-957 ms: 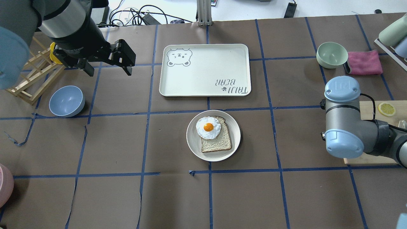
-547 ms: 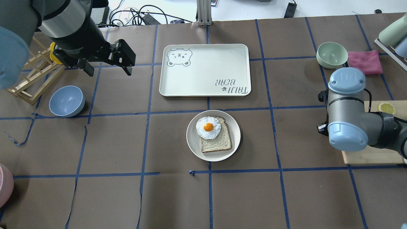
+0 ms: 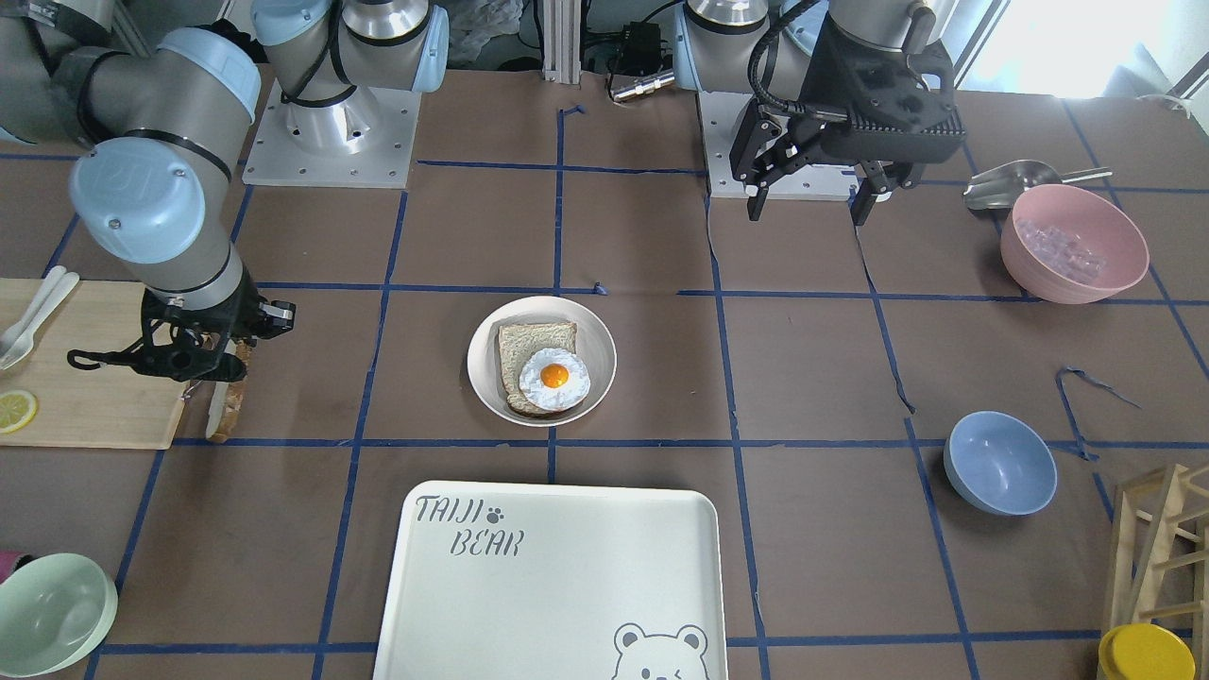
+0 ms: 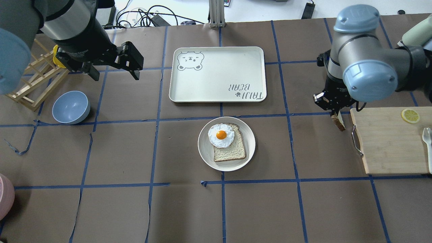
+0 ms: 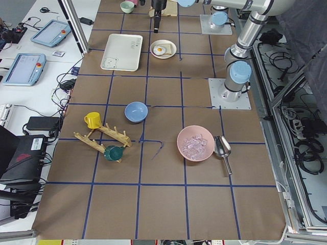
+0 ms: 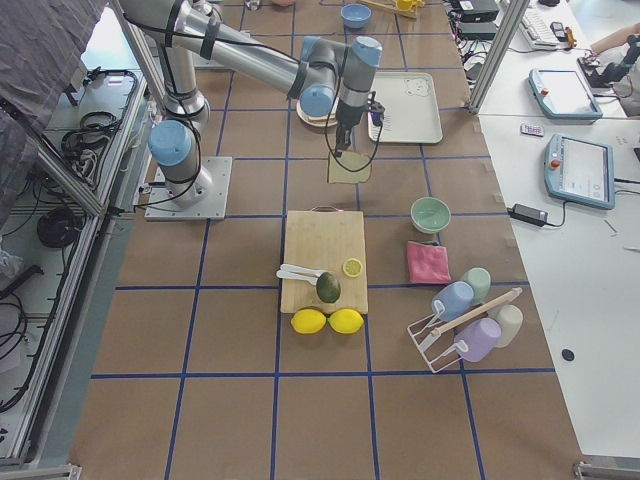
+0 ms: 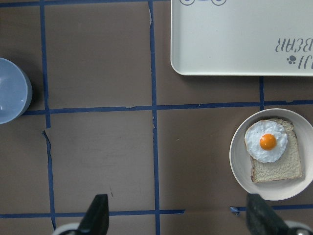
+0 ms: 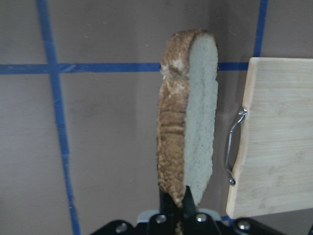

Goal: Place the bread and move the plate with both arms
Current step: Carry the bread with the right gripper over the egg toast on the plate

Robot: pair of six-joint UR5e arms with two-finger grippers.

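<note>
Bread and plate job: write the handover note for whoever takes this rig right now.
Right gripper: shut on the bread. The slice hangs on edge below it, above the table, beside the handle end of the cutting board.
Left gripper: open and empty, hovering to the left of the bear tray.
Plate: mid-table, on the robot's side of the tray, carrying the egg toast.
Done: bread gripped and off the table.
Left: set the bread on the plate, then move the plate with both arms.
</note>
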